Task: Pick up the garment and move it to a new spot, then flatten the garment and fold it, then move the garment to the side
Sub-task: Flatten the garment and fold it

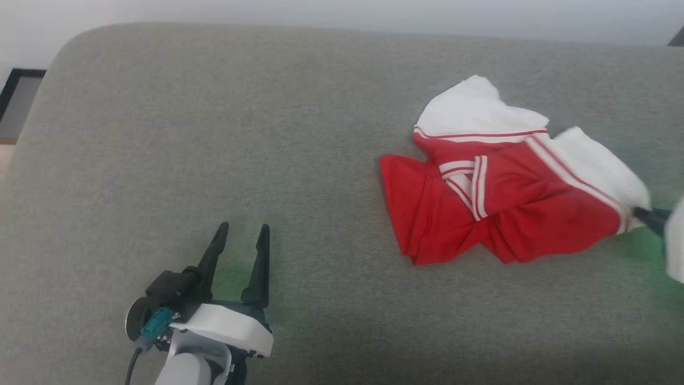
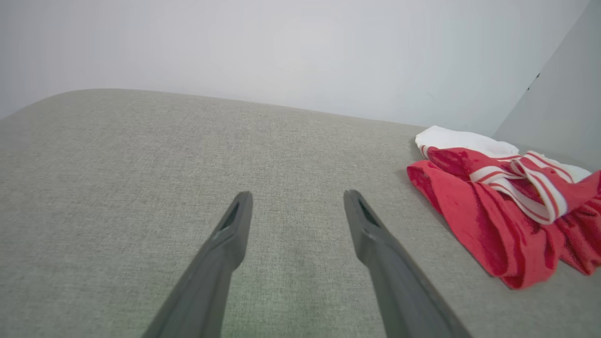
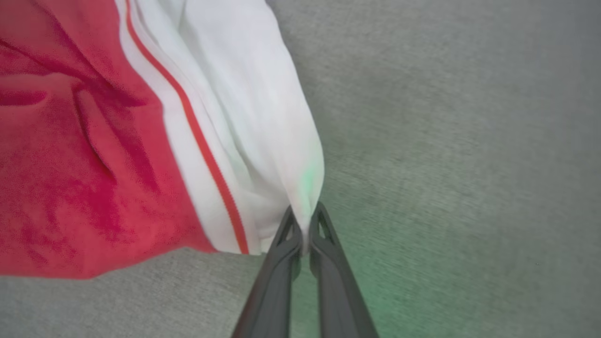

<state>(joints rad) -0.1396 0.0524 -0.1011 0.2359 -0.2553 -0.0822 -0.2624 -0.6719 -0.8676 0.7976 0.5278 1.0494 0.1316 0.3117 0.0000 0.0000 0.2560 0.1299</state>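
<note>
Left arm pose: I see the left gripper point(image 1: 243, 227) low at my near left, fingers pointing forward over the bare grey padded surface point(image 1: 160, 133), well apart from the garment point(image 1: 507, 198).
Left jaws: spread wide, holding nothing.
Right arm pose: the right gripper point(image 3: 304, 211) reaches in at the garment's right end.
Right jaws: closed, pinching the white sleeve edge point(image 3: 300, 188).
Garment position: crumpled, right of centre on the surface.
Cut off: the head view's right edge leaves the right gripper as a dark tip and a strip of pale forearm point(image 1: 674, 240).
Hidden: folds cover the garment's front.
</note>
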